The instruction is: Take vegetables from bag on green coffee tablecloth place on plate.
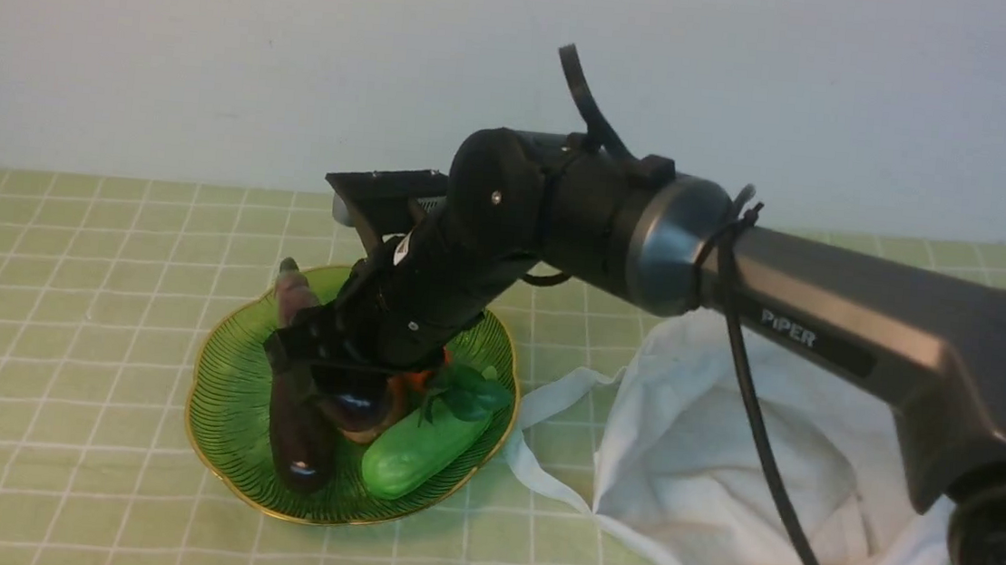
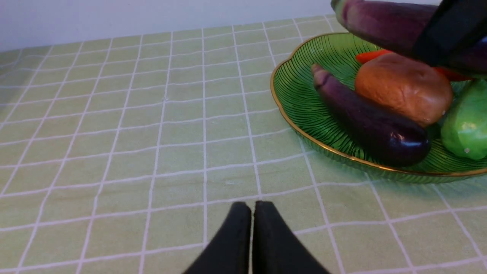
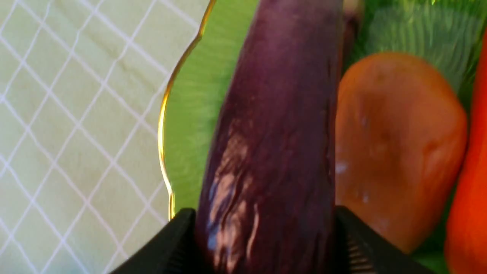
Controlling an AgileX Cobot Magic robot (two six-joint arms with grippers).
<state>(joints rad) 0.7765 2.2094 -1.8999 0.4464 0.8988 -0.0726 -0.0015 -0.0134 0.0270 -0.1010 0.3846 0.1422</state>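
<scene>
My right gripper (image 1: 319,357) is opening around the glossy purple eggplant (image 1: 291,293), at its thick part (image 3: 274,133). The eggplant is low over the dark green gold-rimmed plate (image 1: 228,404), just above the food lying there; the left wrist view shows the eggplant (image 2: 380,23) above the plate (image 2: 304,99). The white tote bag (image 1: 769,470) lies slumped to the plate's right on the pale green checked tablecloth (image 1: 57,280). My left gripper (image 2: 251,207) is shut and empty, low over the cloth to the plate's left.
On the plate lie a slimmer dark eggplant (image 2: 373,121), a brown potato (image 2: 403,87), a green cucumber (image 1: 420,453) and a red-orange vegetable (image 3: 471,190) with a leafy green top. A bag strap (image 1: 548,396) trails toward the plate's rim.
</scene>
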